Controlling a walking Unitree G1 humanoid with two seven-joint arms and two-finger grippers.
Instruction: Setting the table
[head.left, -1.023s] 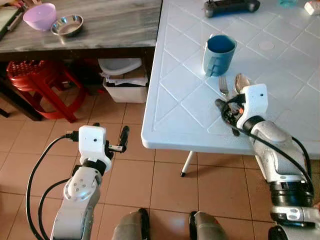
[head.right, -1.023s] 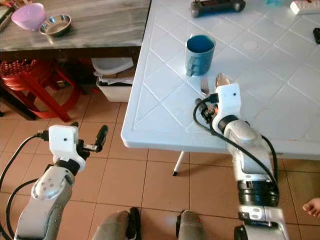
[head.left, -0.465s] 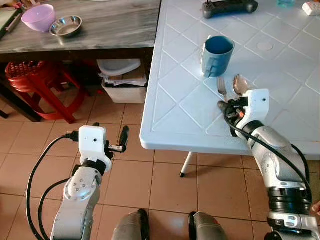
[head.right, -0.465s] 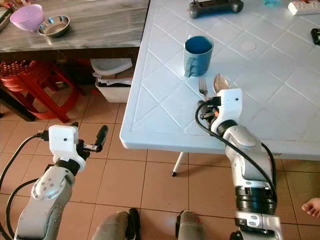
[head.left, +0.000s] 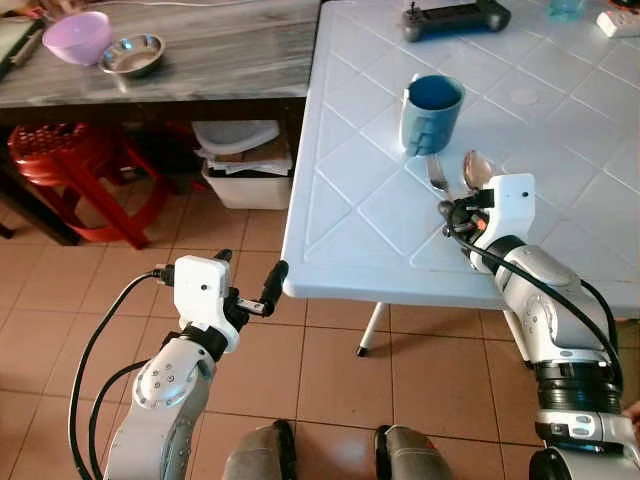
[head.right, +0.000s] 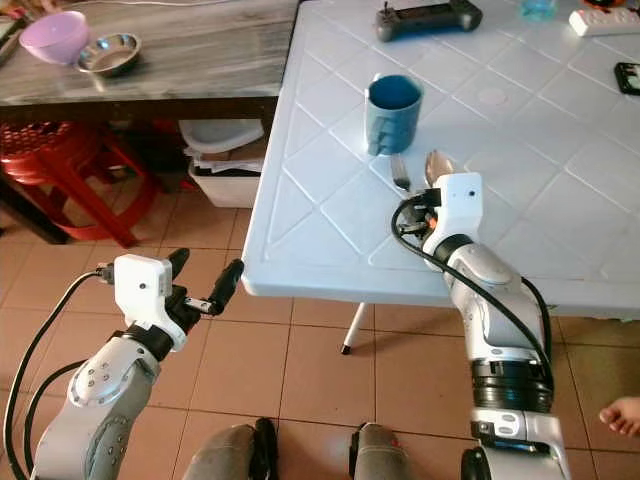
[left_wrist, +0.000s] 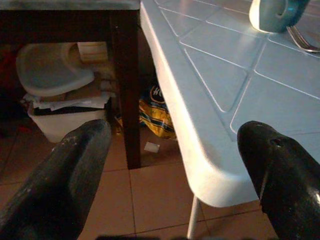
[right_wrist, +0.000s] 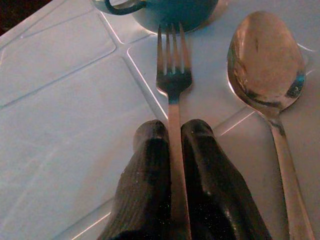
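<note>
On the white tabletop (head.left: 360, 200), just short of its near edge, the right pincer (right_wrist: 172, 150) is lying low with its two black fingers (right_wrist: 150, 170) pressed together on the handle of a fork (right_wrist: 171, 80), which is running out between them with its tines pointing toward a blue mug (head.right: 392, 108). The grip is sitting well down the handle, which I take as a way of steering the fork flat along the surface rather than lifting it, so that it is ending up parallel with the spoon (right_wrist: 265, 65) lying just beside it. The two pieces of cutlery are lying side by side, heads near the base of the mug, apart from each other but with the fork's tines reaching right up to the mug, and that reads as one place setting being squared up, drink above and cutlery below. Whether the fork is resting fully on the surface or being held a shade above it is hard to tell.

The left pincer (left_wrist: 175, 150) is hanging just left of the tabletop's near-left corner with its fingers spread wide, holding nothing; it seems to be waiting in reserve.

Farther out, a black controller (head.left: 455, 17) is lying at the far side of the white tabletop. On the neighbouring wooden tabletop (head.left: 200, 60) a purple bowl (head.left: 77, 35) and a steel bowl (head.left: 132, 53) are standing next to each other, perhaps still to be brought over.
</note>
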